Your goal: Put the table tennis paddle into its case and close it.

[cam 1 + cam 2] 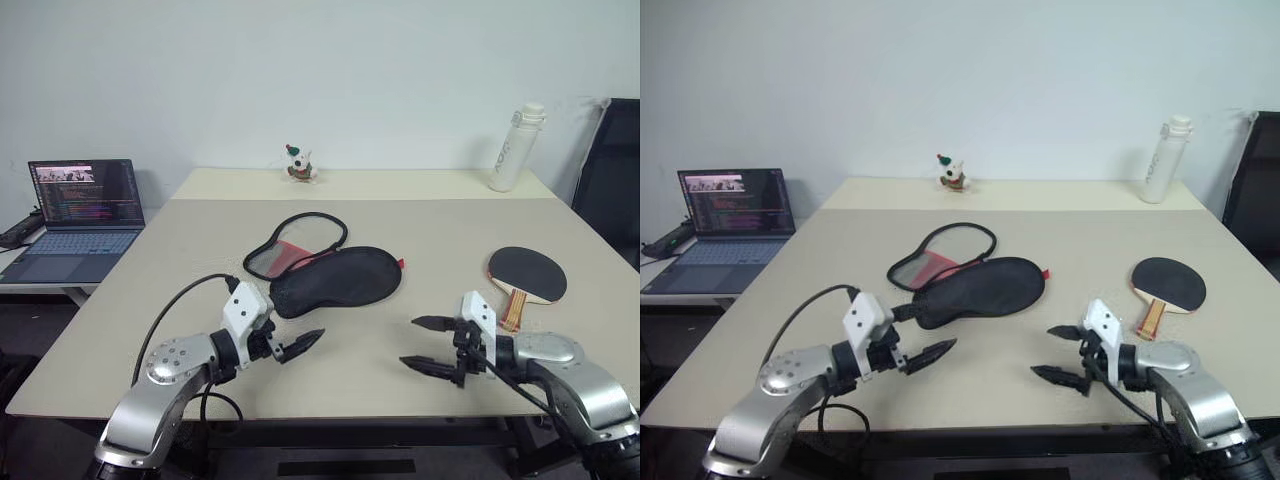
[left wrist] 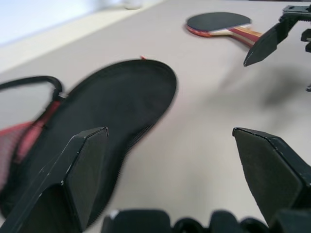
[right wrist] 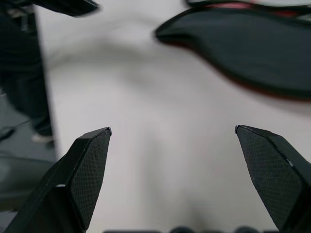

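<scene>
Hovering arms, jaws spread, empty

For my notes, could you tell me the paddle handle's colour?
Light wood with red-orange stripes, left eye view.

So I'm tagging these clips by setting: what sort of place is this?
Probably an office or lab room: a large beige table against a plain white wall, an open dark laptop on a side desk, a black chair at the right, and a white water bottle.

An office or lab room: a plain beige counter against a bare white wall; an open laptop showing code at left; a dark chair far right.
</scene>
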You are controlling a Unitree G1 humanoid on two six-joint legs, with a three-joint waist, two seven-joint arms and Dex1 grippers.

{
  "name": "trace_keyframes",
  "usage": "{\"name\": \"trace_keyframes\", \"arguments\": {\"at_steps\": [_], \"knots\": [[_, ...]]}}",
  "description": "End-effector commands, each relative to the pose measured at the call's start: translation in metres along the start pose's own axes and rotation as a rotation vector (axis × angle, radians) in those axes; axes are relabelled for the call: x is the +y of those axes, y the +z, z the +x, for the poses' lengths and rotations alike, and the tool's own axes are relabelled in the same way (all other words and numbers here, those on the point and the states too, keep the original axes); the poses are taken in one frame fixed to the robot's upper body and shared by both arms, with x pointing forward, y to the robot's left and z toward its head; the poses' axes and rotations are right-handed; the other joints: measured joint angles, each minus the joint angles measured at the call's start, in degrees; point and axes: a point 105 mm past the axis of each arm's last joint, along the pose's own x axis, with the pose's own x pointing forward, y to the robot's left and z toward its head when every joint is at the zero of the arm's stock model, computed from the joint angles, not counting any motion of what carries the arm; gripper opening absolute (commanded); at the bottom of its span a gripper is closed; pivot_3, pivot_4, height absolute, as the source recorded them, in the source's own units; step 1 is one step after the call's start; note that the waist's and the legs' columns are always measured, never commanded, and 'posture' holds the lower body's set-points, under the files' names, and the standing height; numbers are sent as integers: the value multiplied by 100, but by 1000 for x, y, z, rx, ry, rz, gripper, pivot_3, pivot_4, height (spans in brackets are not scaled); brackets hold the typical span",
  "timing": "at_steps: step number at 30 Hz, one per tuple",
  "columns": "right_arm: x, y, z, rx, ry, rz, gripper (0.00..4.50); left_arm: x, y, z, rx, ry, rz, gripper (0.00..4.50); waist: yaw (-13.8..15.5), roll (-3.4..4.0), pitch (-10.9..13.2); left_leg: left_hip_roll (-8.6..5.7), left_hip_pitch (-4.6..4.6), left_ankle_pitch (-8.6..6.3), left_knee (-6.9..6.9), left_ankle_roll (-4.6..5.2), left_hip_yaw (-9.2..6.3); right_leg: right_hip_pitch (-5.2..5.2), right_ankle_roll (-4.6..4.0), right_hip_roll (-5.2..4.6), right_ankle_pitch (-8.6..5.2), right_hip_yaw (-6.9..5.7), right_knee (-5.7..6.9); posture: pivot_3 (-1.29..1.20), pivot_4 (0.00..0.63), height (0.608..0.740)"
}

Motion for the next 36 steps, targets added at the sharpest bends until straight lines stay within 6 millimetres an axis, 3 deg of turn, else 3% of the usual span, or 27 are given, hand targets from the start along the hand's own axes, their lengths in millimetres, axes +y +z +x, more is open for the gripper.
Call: {"name": "trace_keyframes", "arguments": {"at_steps": [1,8,17,30,36], "knots": [[13,11,2,-8,39,-28,4485,5,9,0,-39,10,29,4478,8,0,0,0,0,0,2,0,-1,0,0,0,0,-1,0,0,150,740],[40,9,18,-17,87,-16,4485,12,8,4,-56,7,35,4478,27,-2,-1,0,0,0,5,0,0,1,-18,-2,-10,0,-2,0,150,740],[32,22,19,-67,-2,3,4485,17,0,8,-48,-41,65,4478,46,-2,-1,-1,-1,0,4,0,0,1,-16,-2,-9,-2,-2,0,150,740],[13,53,-7,-128,-143,21,4485,59,-19,48,69,-162,151,4478,83,-4,-2,-11,-7,0,2,0,0,-1,1,2,1,-8,-6,0,150,740],[3,70,-3,-144,-203,27,4485,59,-37,59,174,-277,237,4478,63,-4,-2,-12,-6,0,4,0,2,-3,3,9,3,-8,-3,0,150,740]]}}
